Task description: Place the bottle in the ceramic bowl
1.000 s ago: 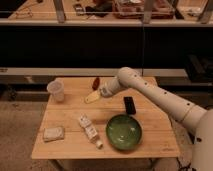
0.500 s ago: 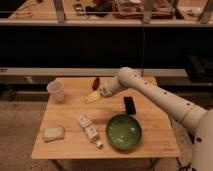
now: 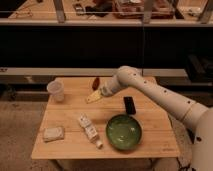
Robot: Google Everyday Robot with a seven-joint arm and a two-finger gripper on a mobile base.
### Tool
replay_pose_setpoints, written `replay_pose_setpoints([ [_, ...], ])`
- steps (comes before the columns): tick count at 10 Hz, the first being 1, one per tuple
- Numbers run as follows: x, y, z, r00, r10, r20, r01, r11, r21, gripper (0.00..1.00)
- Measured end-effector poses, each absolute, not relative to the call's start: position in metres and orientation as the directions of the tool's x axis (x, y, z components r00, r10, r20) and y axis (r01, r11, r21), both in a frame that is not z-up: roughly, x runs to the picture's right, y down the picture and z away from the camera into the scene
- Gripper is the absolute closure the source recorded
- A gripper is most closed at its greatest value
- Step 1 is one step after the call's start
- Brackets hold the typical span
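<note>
The bottle (image 3: 88, 127) lies on its side on the wooden table (image 3: 65, 145), whitish with pale label patches, its white cap pointing toward the front right. The green ceramic bowl (image 3: 123, 132) sits just to its right, near the table's front edge, with nothing in it. My gripper (image 3: 94, 96) hangs over the middle back of the table at the end of the white arm (image 3: 150, 90). It is behind the bottle and apart from it, and back left of the bowl. Nothing shows in it.
A translucent plastic cup (image 3: 56, 91) stands at the back left. A flat pale packet (image 3: 53, 133) lies at the front left. A small reddish object (image 3: 95, 82) lies just behind the gripper. A black flat object (image 3: 129, 105) lies behind the bowl.
</note>
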State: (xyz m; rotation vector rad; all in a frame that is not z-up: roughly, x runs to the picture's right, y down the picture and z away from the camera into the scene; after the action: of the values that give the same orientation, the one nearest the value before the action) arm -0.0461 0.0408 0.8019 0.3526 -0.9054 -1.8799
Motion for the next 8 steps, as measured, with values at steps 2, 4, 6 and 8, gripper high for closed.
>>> replay_pose_setpoints([
  [2,-0.033,0.040,0.793,-0.559,-0.806,0.196,0.716,-0.349,0.605,0.26],
  [4,-0.042,0.067,0.779,-0.619,-0.739,0.266,0.729,-0.414,0.545,0.26],
  [6,-0.065,0.106,0.766,-0.661,-0.678,0.320,0.711,-0.432,0.554,0.26],
  [8,-0.066,0.111,0.764,-0.666,-0.670,0.329,0.710,-0.433,0.555,0.26],
])
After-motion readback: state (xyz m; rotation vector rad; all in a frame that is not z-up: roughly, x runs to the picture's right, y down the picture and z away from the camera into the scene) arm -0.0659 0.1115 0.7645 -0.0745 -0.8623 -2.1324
